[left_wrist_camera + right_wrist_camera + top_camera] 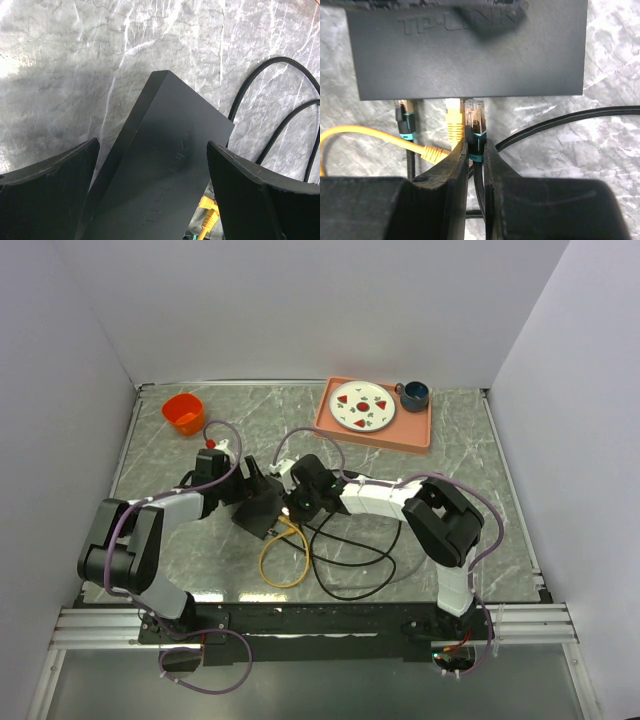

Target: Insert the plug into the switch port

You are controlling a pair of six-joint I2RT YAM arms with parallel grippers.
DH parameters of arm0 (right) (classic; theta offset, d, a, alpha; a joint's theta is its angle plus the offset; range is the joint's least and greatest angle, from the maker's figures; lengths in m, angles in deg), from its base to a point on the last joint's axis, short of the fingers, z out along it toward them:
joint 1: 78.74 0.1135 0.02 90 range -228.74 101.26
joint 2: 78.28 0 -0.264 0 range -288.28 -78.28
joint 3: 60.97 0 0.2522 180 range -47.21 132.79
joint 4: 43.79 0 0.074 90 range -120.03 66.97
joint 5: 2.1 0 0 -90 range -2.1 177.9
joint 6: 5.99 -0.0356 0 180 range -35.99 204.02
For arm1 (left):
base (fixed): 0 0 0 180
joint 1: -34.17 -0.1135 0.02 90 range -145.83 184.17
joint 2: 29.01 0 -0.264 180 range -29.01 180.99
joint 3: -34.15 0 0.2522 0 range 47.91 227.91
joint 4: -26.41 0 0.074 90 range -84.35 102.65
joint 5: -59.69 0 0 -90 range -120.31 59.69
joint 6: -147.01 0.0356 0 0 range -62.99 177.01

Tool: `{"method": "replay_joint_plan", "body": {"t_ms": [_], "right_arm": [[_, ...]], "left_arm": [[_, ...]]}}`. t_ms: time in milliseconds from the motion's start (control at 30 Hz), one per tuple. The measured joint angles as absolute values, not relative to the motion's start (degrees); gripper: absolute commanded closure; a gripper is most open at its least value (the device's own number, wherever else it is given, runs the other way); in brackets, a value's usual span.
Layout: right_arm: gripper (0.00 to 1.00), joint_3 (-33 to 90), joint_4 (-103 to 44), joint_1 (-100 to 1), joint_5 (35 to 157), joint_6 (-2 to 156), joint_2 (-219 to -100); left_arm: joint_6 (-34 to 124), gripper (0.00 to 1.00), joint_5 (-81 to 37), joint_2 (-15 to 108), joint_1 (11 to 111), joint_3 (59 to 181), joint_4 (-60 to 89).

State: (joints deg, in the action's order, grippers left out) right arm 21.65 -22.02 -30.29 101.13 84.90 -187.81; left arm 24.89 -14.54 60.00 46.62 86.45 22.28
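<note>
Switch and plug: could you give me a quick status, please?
Right gripper shut on plug, tip just short of switch edge. Left gripper open, straddling switch. Yellow cable crowding alongside.

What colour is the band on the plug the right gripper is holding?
Teal, on a black plug pinched by the right gripper; the right wrist view shows it best.

Grey marble table (470,540) carries black switch (258,510), 1 pink tray (415,435), orange cup (184,412), possibly 3 cables.

embossed "TP-LINK" brand, right way up, on the black switch box (470,55)
</note>
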Motion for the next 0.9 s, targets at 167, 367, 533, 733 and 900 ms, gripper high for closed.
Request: {"method": "replay_joint_plan", "body": {"t_ms": [167, 367, 533, 733, 900], "right_arm": [[1.00, 21.6, -22.0, -30.4, 100.5, 84.9, -187.8], [1.00, 21.7, -21.9, -30.6, 99.3, 84.9, -187.9], [1.00, 21.7, -21.8, -31.1, 98.7, 84.9, -188.3], [1.00, 21.7, -21.8, -31.1, 98.5, 85.0, -188.4], [1.00, 22.7, -21.0, -31.1, 98.6, 85.2, -189.5]], "left_arm": [[25.1, 0.05, -14.2, 60.5, 46.6, 86.8, 22.6], [25.9, 0.07, -13.7, 60.7, 46.6, 86.9, 22.6], [26.2, 0.09, -13.6, 61.0, 46.6, 87.2, 22.6], [26.3, 0.11, -12.9, 61.7, 46.6, 87.7, 22.7], [26.4, 0.12, -12.4, 61.9, 46.6, 87.8, 22.7]]}}
